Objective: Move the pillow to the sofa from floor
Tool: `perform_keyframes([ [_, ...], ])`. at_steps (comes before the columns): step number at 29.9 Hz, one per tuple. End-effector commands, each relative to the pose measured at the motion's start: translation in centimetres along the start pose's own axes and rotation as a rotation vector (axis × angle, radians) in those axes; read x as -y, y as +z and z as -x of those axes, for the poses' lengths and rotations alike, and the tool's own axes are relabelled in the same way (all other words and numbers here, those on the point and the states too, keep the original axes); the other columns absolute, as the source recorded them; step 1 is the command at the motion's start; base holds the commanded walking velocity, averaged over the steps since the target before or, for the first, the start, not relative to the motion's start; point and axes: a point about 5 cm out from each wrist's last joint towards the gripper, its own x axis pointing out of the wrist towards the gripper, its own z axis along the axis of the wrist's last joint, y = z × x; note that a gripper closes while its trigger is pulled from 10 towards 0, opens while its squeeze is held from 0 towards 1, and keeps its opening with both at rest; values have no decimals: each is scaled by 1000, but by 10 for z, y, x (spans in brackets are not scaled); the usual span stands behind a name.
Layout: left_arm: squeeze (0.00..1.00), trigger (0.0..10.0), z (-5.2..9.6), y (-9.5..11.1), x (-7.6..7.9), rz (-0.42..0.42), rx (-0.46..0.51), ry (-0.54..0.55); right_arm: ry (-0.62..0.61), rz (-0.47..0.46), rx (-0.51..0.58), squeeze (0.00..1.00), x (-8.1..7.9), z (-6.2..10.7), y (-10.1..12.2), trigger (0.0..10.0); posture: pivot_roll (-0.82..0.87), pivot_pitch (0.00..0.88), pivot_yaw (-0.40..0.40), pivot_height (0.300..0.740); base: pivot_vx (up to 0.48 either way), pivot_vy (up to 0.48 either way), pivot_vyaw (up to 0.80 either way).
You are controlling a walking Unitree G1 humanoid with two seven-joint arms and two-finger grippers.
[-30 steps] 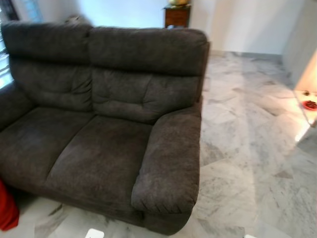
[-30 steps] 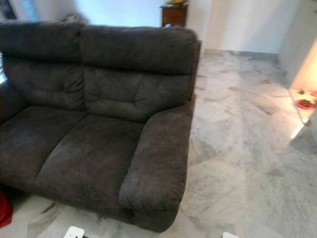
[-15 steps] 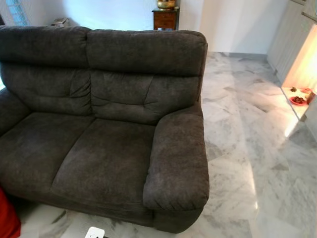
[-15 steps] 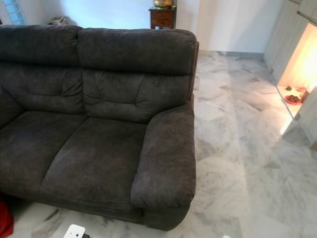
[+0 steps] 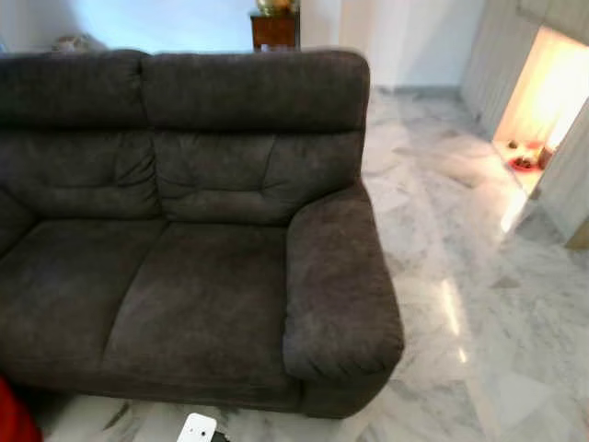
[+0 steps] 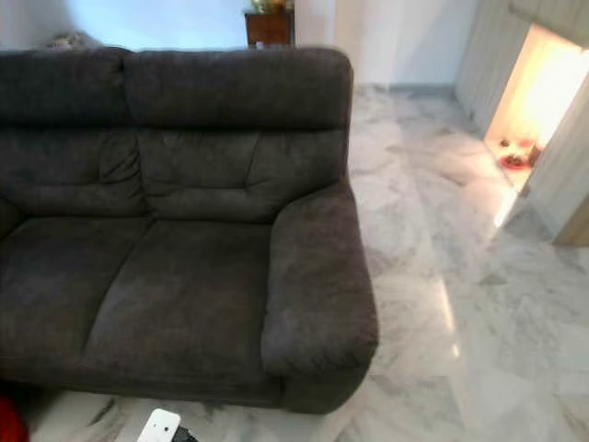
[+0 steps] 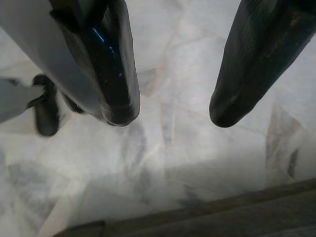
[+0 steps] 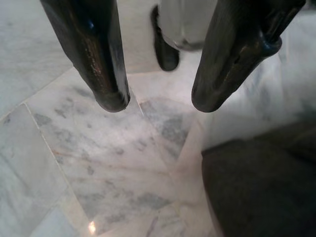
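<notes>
A dark grey two-seat fabric sofa (image 5: 184, 230) takes up the left and middle of the head views, its two seat cushions bare and flat, its backrest running along the top. Its rounded right armrest (image 5: 339, 285) bulges forward and marks the sofa's outer edge; beyond it, white-and-grey marble floor (image 5: 469, 304) stretches open to the right and toward the far wall. A narrow strip of the same floor runs along the sofa's front edge at the bottom of the views.

A sliver of a red soft thing (image 5: 11, 419), possibly the pillow though too little shows to be sure, sits on the floor at the lower left corner, just in front of the sofa's front edge. A small white part of the robot's left arm shows near the middle of the sofa front.

Behind the backrest stands a dark wooden cabinet (image 5: 274, 29) against the pale wall. To the far right, a brightly lit opening (image 5: 538, 110) holds a small red dish (image 5: 525, 163) on the floor.

The left gripper (image 7: 170, 116) hangs over the marble with its fingers spread, pinching nothing. The right gripper (image 8: 155, 106) hangs likewise, fingers spread and empty, just beside a dark sofa corner.
</notes>
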Motion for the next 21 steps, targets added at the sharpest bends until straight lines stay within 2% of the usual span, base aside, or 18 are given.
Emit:
perform_keyframes([
  [1,0,10000,1,-2,-7,-12,-9,15,20,-8,-4,0,-8,0,-1,10000,-59,48,64,740,0,364,0],
  [21,0,10000,1,-2,-9,-8,-8,20,38,-2,-1,0,-12,-1,0,10000,-55,47,63,740,0,359,0],
])
